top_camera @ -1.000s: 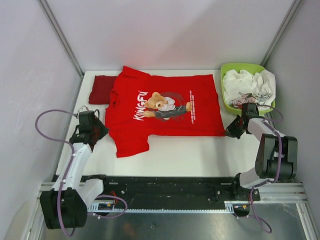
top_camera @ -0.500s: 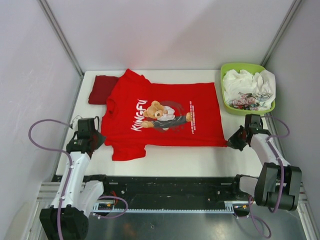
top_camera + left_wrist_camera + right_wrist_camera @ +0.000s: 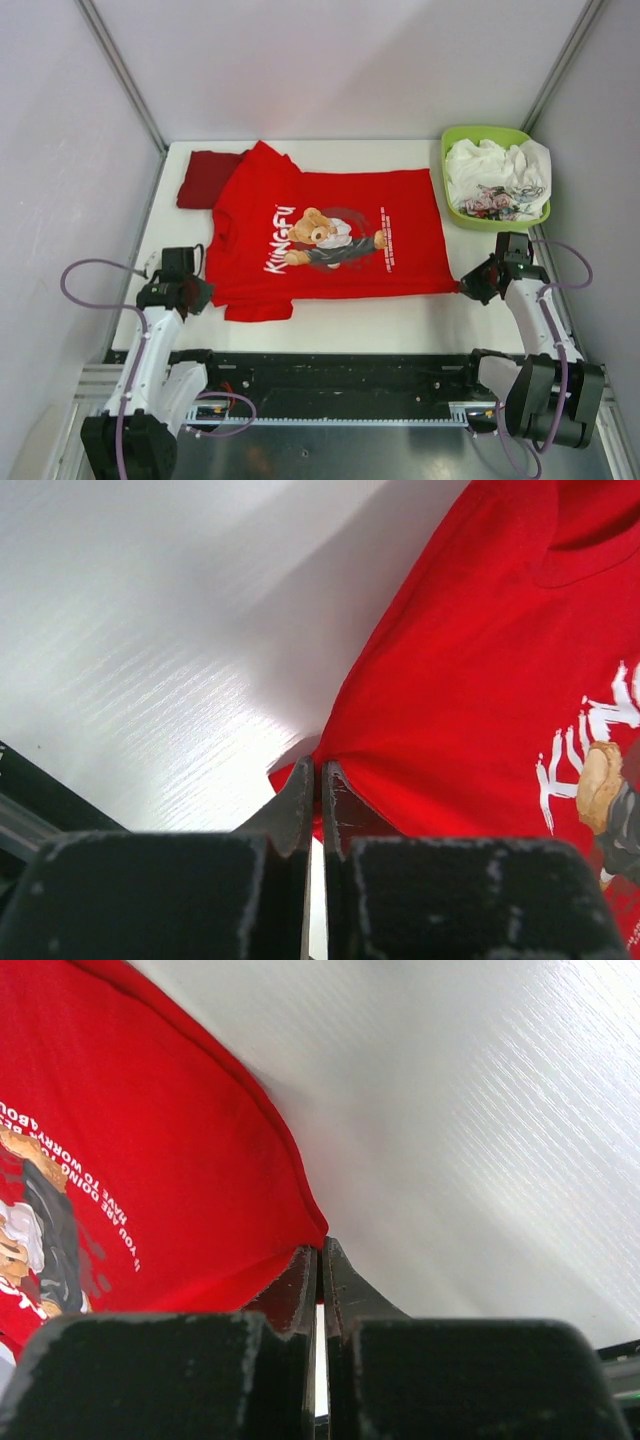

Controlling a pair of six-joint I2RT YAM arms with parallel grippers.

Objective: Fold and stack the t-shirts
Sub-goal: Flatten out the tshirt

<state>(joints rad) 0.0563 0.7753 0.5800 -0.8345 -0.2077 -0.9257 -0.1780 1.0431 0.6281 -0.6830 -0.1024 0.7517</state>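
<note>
The bright red t-shirt with the bear and "KUNGFU" print lies spread flat across the white table, collar to the left. My left gripper is shut on its near-left sleeve edge; the left wrist view shows the gripper pinching the red cloth. At the shirt's near-right hem corner my right gripper is shut on the fabric, and the right wrist view shows the gripper clamped on the red corner. A plain darker red t-shirt lies folded at the back left, partly under the bright one's shoulder.
A lime-green basket holding crumpled white cloth stands at the back right, just beyond my right arm. A bare strip of table runs between the shirt and the black rail along the near edge. White walls close in the sides and back.
Both grippers have drawn back toward the near edge, dragging the bright red shirt with them. It now lies flatter, and more of the darker shirt shows.
</note>
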